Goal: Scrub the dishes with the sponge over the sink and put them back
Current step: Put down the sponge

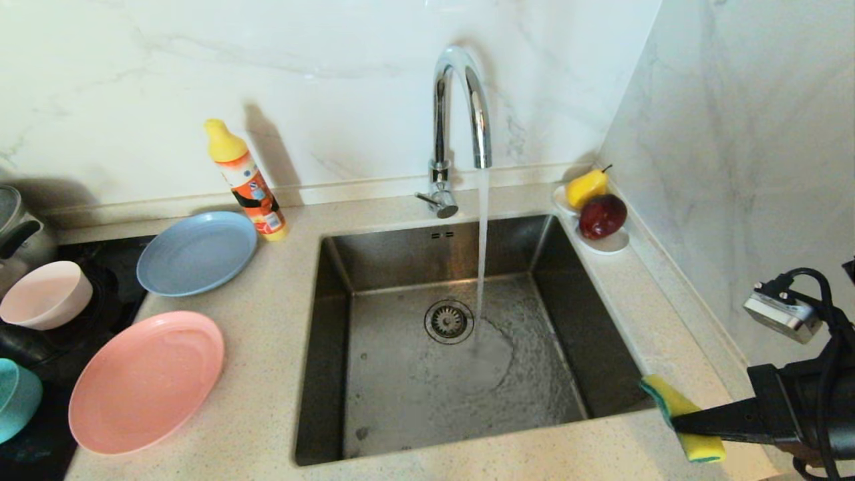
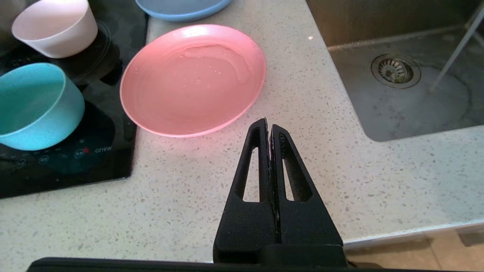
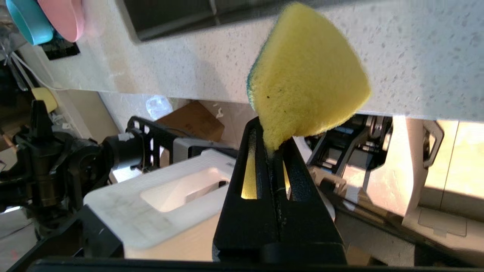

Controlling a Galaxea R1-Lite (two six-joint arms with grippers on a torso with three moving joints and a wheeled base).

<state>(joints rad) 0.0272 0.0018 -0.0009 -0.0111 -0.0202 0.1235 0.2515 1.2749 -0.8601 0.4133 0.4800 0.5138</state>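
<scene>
The pink plate (image 1: 147, 381) (image 2: 193, 79) lies wet on the counter left of the sink (image 1: 334, 401), with the grey-blue plate (image 1: 197, 252) behind it. The pale pink-white bowl (image 1: 45, 294) and the teal bowl (image 1: 17, 397) stand on the black cooktop. My left gripper (image 2: 268, 124) is shut and empty, over the counter's front edge just short of the pink plate; the head view does not show it. My right gripper (image 1: 678, 421) (image 3: 273, 145) is shut on the bent yellow-and-green sponge (image 1: 681, 417) (image 3: 306, 71), over the counter at the sink's front right corner.
Water runs from the chrome faucet (image 1: 457, 113) into the basin beside the drain strainer (image 1: 449, 321). An orange detergent bottle (image 1: 247, 180) stands behind the plates. A white dish with a pear (image 1: 586, 187) and a red fruit sits at the sink's far right. A steel pot (image 1: 17, 227) stands far left.
</scene>
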